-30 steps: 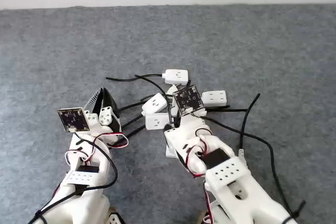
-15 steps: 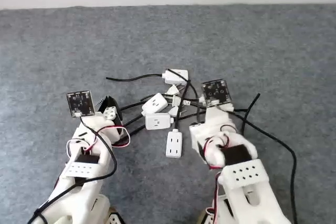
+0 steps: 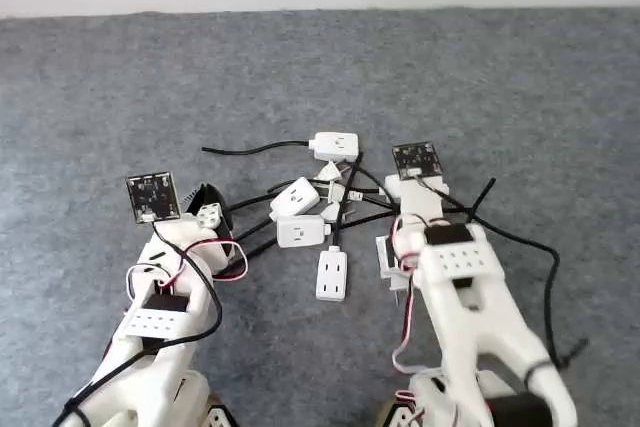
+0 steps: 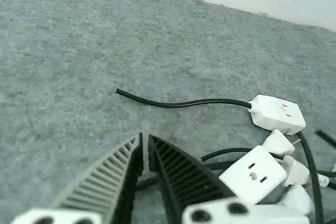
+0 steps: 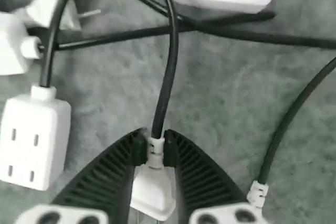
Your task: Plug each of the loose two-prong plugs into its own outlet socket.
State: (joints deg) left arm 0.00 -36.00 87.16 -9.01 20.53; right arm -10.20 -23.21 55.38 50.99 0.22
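Right hand (image 5: pixel 153 140) pulled back clenching a plug (image 5: pixel 152 187) among crossed cords (image 5: pixel 168 72); left hand (image 4: pixel 145 148) clenched.

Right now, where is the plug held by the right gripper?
In the right wrist view, the plug sits clamped in the right gripper, close beside a white outlet socket.

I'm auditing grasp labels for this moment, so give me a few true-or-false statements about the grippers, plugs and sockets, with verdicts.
1. The right gripper is clamped on a white plug. True.
2. The left gripper holds a plug. False: nothing sits between its fingers.
3. The cords are black. True.
4. The outlet socket nearest the arms lies face down. False: its slots face up.
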